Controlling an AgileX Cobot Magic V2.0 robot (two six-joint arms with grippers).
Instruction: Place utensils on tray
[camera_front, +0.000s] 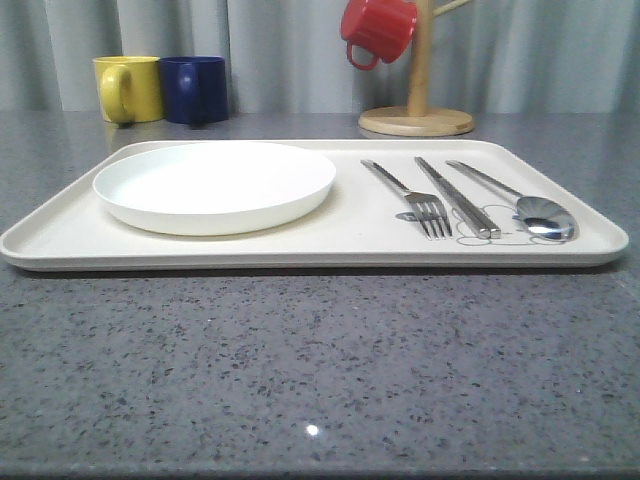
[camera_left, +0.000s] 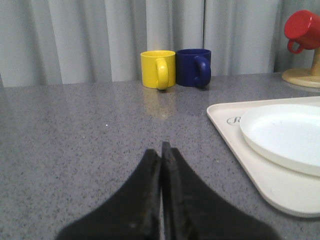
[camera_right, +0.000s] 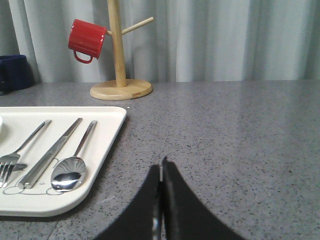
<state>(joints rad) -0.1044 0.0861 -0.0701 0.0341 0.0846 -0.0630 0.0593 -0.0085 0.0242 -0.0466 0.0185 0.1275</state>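
The cream tray (camera_front: 330, 245) lies across the middle of the grey table. On its left half sits the white plate (camera_front: 215, 184). On its right half lie the fork (camera_front: 410, 197), the knife (camera_front: 458, 197) and the spoon (camera_front: 522, 201), side by side with handles pointing away. My left gripper (camera_left: 161, 152) is shut and empty over bare table, left of the tray (camera_left: 260, 180) and plate (camera_left: 285, 135). My right gripper (camera_right: 161, 167) is shut and empty over bare table, right of the tray (camera_right: 107, 137), near the spoon (camera_right: 72, 167), knife (camera_right: 50, 152) and fork (camera_right: 20, 150).
A yellow mug (camera_front: 127, 88) and a blue mug (camera_front: 194, 89) stand at the back left. A wooden mug stand (camera_front: 416, 115) with a red mug (camera_front: 377, 30) hanging on it stands behind the tray at the back right. Grey curtains close the back.
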